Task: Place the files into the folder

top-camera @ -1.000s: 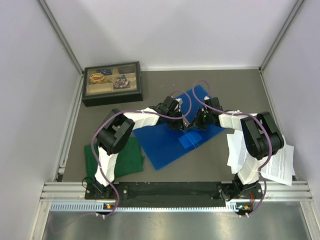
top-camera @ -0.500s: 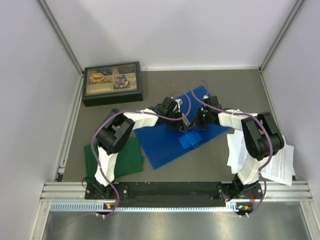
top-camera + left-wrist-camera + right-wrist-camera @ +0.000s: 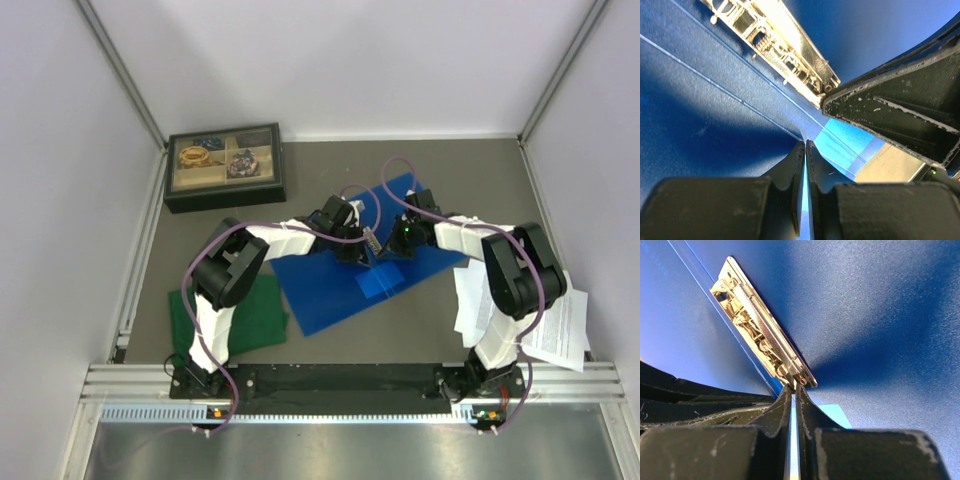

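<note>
Your left pincer [image 3: 805, 146] is squeezed to a thin slit. Your right pincer [image 3: 792, 388] is shut. Both sit at the shiny metal ring strip [image 3: 762, 352], and I cannot tell if either holds anything. A tip could slip off, or push the bright blue plastic folder [image 3: 320, 290] crooked. The folder lies open mid-table, its long side running near-left to far-right. The white printed paper files [image 3: 565, 330] lie well apart, at the right edge.
</note>
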Action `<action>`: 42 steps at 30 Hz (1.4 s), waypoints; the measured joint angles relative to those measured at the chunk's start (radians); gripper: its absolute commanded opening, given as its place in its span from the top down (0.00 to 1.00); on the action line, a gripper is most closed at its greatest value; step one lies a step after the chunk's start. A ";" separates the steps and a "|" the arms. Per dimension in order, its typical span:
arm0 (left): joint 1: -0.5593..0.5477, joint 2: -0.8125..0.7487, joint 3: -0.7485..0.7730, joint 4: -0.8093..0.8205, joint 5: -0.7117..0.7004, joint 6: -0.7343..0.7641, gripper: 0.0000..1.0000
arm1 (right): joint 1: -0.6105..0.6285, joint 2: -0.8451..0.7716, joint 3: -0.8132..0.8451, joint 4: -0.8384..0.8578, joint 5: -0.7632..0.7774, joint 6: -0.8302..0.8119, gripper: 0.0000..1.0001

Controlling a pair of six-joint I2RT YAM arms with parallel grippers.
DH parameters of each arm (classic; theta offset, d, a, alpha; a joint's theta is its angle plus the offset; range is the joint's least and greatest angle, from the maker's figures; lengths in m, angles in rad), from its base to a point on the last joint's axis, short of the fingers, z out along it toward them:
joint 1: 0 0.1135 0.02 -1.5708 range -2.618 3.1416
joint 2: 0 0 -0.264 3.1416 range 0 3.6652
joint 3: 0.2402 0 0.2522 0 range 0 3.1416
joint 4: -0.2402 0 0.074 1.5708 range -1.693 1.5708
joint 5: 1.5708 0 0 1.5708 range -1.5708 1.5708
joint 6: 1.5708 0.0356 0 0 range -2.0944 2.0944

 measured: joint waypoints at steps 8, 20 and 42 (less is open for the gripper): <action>0.001 -0.008 -0.027 0.031 0.021 -0.004 0.87 | 0.004 0.005 0.011 -0.006 -0.003 -0.001 1.00; 0.002 -0.008 -0.037 0.050 0.038 0.000 0.86 | 0.002 0.006 0.019 0.005 -0.060 -0.007 0.92; 0.003 -0.010 -0.047 0.067 0.050 0.000 0.86 | -0.019 0.035 -0.028 0.184 -0.149 0.010 0.80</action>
